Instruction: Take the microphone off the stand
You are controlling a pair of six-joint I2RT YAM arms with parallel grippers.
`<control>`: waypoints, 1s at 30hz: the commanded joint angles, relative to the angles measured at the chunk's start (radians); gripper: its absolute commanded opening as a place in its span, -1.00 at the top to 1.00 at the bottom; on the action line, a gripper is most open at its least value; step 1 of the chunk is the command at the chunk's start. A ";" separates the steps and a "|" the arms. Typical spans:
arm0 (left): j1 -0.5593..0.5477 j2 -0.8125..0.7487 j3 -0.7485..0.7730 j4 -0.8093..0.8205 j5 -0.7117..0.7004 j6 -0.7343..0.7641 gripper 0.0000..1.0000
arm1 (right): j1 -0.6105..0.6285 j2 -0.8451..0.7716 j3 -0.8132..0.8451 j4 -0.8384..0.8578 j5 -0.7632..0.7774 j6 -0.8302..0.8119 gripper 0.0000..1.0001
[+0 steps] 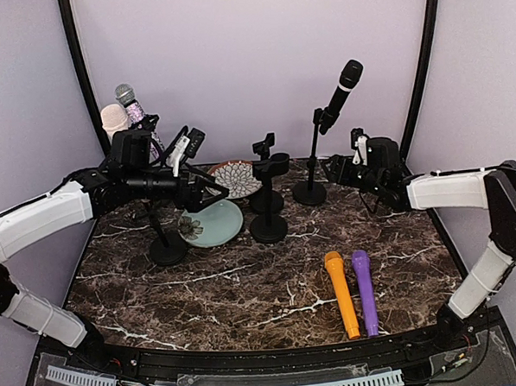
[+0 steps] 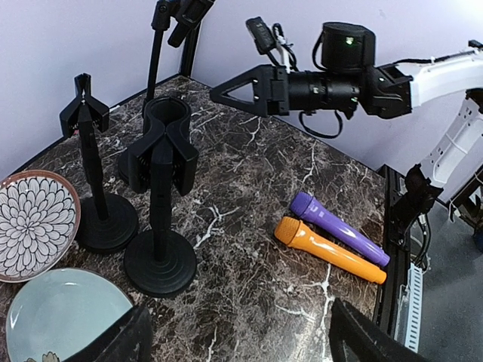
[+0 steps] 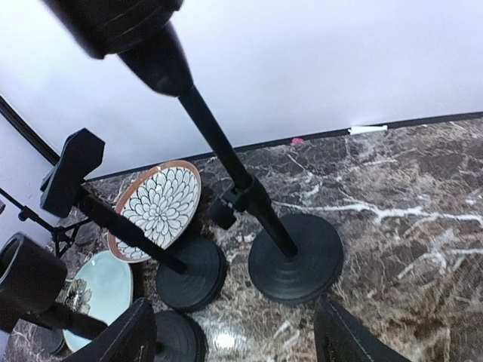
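While clipped in its stand [image 1: 310, 192], black microphone [image 1: 342, 91], tilted

Both arms share one build: long links in smooth white shells, joined by blocky black joints. The left arm [image 1: 39, 222] shows two white sections with black housings between them. The right arm [image 1: 448, 190] has a white forearm and a white lower link on either side of a large black elbow [image 1: 510, 210]. Its wrist carries a round black housing [image 2: 343, 59] with a small green light [image 2: 347, 41] on top, and thin black cables [image 2: 323, 130] loop beneath. The right end effector [image 2: 226, 92] has black, open-triangle fingers. The left end effector [image 1: 213, 192] is black too, with a white bracket [image 1: 180, 150] above it.
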State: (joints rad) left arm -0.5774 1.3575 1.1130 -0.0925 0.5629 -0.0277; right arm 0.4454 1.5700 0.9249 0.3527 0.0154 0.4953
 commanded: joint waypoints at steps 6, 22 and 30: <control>0.028 -0.061 -0.082 0.045 0.062 0.068 -0.66 | -0.109 0.251 0.159 0.375 -0.160 -0.068 -0.27; 0.033 -0.049 -0.084 0.028 0.058 0.086 -0.66 | -0.126 0.446 0.338 0.425 -0.330 -0.104 -0.13; 0.033 -0.045 -0.084 0.025 0.055 0.091 -0.66 | -0.126 0.488 0.376 0.437 -0.351 -0.103 0.03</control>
State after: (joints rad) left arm -0.5526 1.3220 1.0389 -0.0765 0.6067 0.0422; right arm 0.3218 2.0335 1.2591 0.7292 -0.3069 0.3977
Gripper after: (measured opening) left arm 0.831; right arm 0.512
